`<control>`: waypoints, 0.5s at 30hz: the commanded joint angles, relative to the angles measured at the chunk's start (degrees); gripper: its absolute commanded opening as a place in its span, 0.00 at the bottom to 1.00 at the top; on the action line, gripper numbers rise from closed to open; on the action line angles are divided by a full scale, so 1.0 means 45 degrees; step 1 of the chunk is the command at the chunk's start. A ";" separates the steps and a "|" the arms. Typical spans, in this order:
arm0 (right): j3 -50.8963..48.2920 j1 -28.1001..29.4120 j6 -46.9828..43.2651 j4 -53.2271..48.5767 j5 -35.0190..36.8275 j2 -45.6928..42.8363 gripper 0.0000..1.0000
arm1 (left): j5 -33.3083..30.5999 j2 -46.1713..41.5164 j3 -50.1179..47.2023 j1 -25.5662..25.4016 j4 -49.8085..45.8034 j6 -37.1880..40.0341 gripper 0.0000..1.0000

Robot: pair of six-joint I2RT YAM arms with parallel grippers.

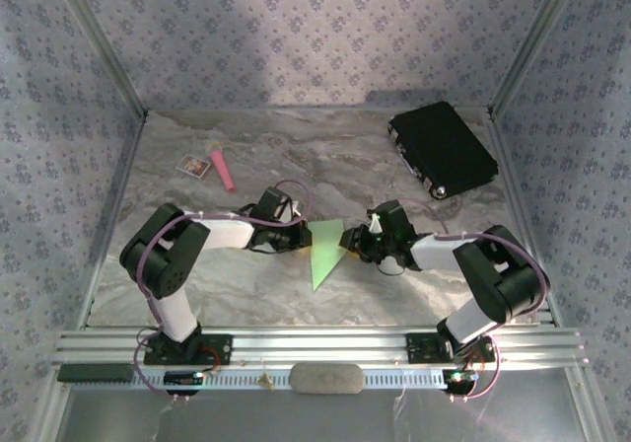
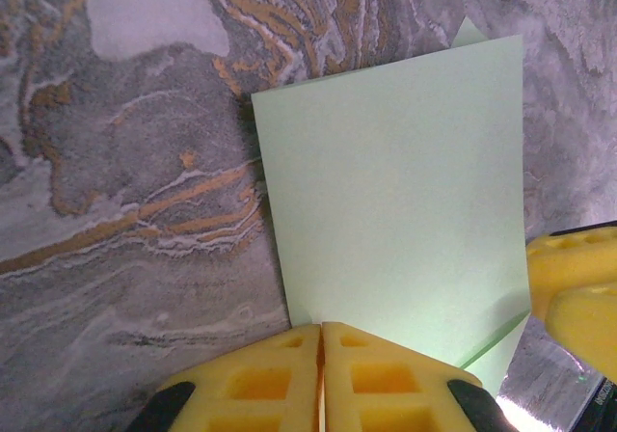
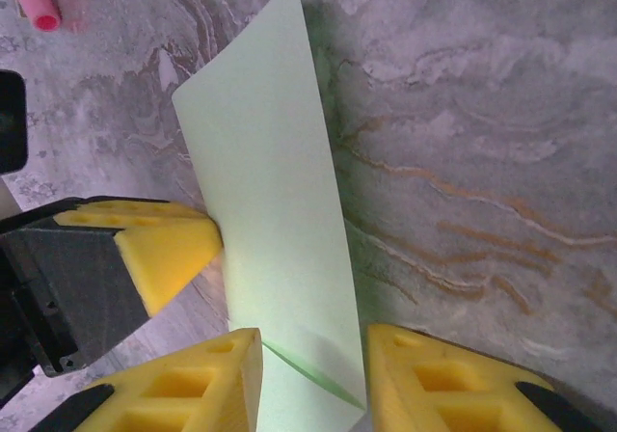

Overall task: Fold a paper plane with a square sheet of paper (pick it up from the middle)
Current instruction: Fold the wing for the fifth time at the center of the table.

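Observation:
The lime-green square sheet of paper (image 1: 325, 250) lies creased into a pointed shape at the middle of the table, between my two grippers. My left gripper (image 1: 304, 235) is shut, and in the left wrist view its tips (image 2: 320, 328) meet at the sheet's near edge (image 2: 395, 191). I cannot tell whether paper is pinched between them. My right gripper (image 3: 313, 350) is open and straddles a raised strip of the sheet (image 3: 270, 191), whose edge touches the right finger (image 3: 424, 374). One left finger (image 3: 159, 249) touches the strip's other side.
A pink stick (image 1: 225, 169) and a small white card (image 1: 193, 167) lie at the back left. A black case (image 1: 442, 149) sits at the back right. A grey oblong pad (image 1: 325, 378) rests on the front rail. Patterned walls enclose the marble table (image 1: 246, 284).

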 commanded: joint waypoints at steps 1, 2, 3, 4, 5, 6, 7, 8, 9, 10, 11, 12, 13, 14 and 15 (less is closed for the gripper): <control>0.0413 -0.0107 0.0038 0.0806 -0.0799 0.0281 0.35 | -0.0235 0.0507 0.0173 0.0017 -0.0762 0.0373 0.09; 0.0486 -0.0114 -0.0087 0.0813 -0.0964 0.0317 0.35 | -0.0228 0.0512 0.0169 0.0045 -0.0776 0.0408 0.09; 0.0557 -0.0129 -0.0258 0.0730 -0.1123 0.0363 0.36 | -0.0211 0.0522 0.0192 0.0047 -0.0787 0.0407 0.09; 0.0615 -0.0170 -0.0399 0.0637 -0.1247 0.0395 0.36 | -0.0211 0.0530 0.0207 0.0059 -0.0828 0.0398 0.09; 0.0638 -0.0228 -0.0554 0.0599 -0.1369 0.0406 0.36 | -0.0180 0.0535 0.0227 0.0054 -0.0851 0.0409 0.09; 0.0672 -0.0261 -0.0675 0.0608 -0.1520 0.0444 0.36 | -0.0136 0.0532 0.0240 0.0068 -0.0874 0.0440 0.09; 0.0694 -0.0312 -0.0791 0.0647 -0.1724 0.0490 0.36 | -0.0114 0.0531 0.0251 0.0071 -0.0893 0.0457 0.09; 0.0758 -0.0371 -0.0928 0.0657 -0.1917 0.0597 0.36 | -0.0094 0.0531 0.0270 0.0070 -0.0894 0.0457 0.09; 0.0816 -0.0440 -0.1069 0.0657 -0.2117 0.0700 0.36 | -0.0113 0.0531 0.0271 0.0052 -0.0894 0.0453 0.09; 0.0860 -0.0522 -0.1171 0.0621 -0.2292 0.0834 0.36 | -0.0110 0.0550 0.0271 0.0060 -0.0894 0.0451 0.09; 0.0889 -0.0622 -0.1217 0.0625 -0.2479 0.0990 0.36 | -0.0094 0.0570 0.0290 0.0061 -0.0888 0.0461 0.09; 0.0910 -0.0703 -0.1254 0.0721 -0.2674 0.1172 0.36 | -0.0069 0.0600 0.0291 0.0056 -0.0875 0.0466 0.09; 0.0881 -0.0776 -0.1237 0.0842 -0.2794 0.1307 0.36 | -0.0035 0.0609 0.0294 0.0063 -0.0889 0.0456 0.09; 0.0908 -0.0836 -0.1235 0.0890 -0.2878 0.1449 0.36 | -0.0040 0.0610 0.0295 0.0069 -0.0894 0.0467 0.09; 0.0912 -0.0886 -0.1255 0.0987 -0.2973 0.1560 0.37 | -0.0035 0.0592 0.0291 0.0062 -0.0913 0.0480 0.09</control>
